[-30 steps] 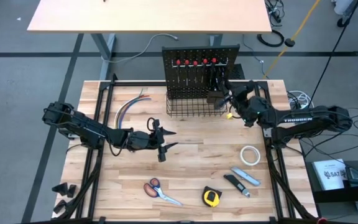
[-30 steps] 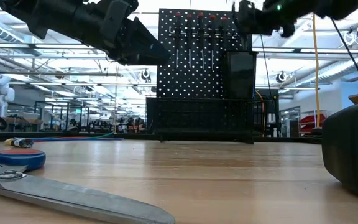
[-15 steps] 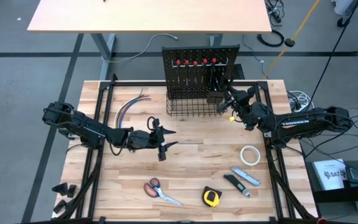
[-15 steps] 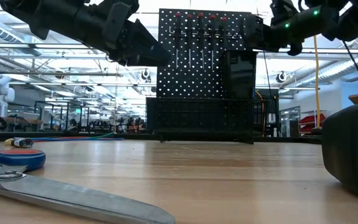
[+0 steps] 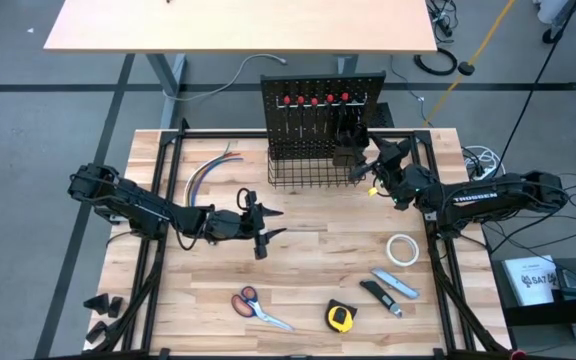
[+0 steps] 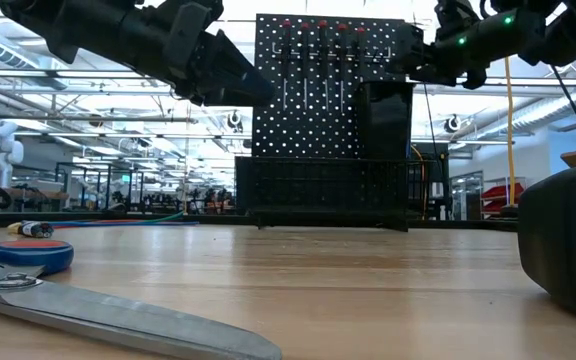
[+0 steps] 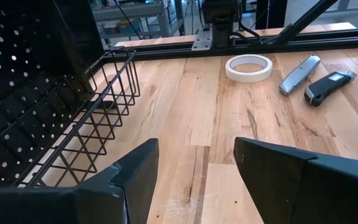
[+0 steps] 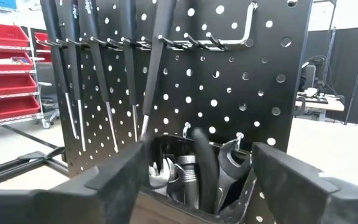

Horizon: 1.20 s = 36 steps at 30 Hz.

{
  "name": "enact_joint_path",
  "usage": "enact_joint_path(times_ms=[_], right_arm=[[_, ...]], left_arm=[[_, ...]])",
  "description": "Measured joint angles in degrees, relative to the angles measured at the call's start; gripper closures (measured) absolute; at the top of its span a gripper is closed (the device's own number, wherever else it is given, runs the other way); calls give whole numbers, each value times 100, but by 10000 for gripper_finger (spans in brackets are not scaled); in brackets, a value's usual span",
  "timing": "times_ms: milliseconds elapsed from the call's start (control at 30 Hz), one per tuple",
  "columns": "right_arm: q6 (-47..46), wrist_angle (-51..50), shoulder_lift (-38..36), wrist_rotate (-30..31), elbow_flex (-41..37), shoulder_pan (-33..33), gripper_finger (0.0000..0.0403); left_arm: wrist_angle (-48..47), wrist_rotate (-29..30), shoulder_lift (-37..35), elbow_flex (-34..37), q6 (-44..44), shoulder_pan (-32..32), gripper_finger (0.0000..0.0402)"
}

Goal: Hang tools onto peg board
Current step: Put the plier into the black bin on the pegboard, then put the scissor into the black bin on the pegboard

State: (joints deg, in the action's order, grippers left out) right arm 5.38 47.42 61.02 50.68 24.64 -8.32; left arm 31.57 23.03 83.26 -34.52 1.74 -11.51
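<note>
The black peg board stands at the table's far edge, its wire basket at its base. Red-handled screwdrivers hang from its hooks. A small black cup on the board holds wrenches and dark-handled tools. My right gripper is open and empty, just off the cup, one finger on either side of my view of it; the high view shows the right gripper at the board's right end. My left gripper hovers open and empty over mid-table.
On the near part of the table lie red-and-blue-handled scissors, a yellow tape measure, a grey-blue utility knife beside a darker one, and a white tape roll. Coloured wires lie left of the basket.
My right gripper has drawn back a little from the peg board's cup toward the table's right edge, moved down and opened.
</note>
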Motion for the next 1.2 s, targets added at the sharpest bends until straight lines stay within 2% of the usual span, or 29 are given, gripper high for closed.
enact_joint_path(times_ms=[200,400,500,567,633,767,867,933,1000,1200], right_arm=[[123,1,-293,-1,0,0,103],[130,-48,-953,-135,0,69,102],[-186,-271,-1249,-904,0,205,102],[-494,-536,-1367,-1748,0,287,102],[-837,-807,-1408,-2658,0,378,102],[-1300,-1085,-1240,-4612,0,607,102],[-1534,-1093,-953,-5608,0,897,102],[-1604,-1080,-696,-5825,0,1150,102],[-1671,-1081,-383,-5830,0,1414,102],[-1870,-688,686,-5799,0,2027,102]], left_arm=[[-2,0,0,0,-2,0,185],[-24,0,0,0,2,0,185],[-72,0,0,0,2,0,185],[-97,-18,0,0,4,-2,185],[-126,-281,0,0,13,1,185],[-171,-1571,0,0,204,-2,185],[-75,-2776,0,0,424,-46,185],[-20,-3386,0,0,651,-163,185],[2,-3655,0,0,830,-350,185],[-365,-3466,2,-4,252,-1139,185]])
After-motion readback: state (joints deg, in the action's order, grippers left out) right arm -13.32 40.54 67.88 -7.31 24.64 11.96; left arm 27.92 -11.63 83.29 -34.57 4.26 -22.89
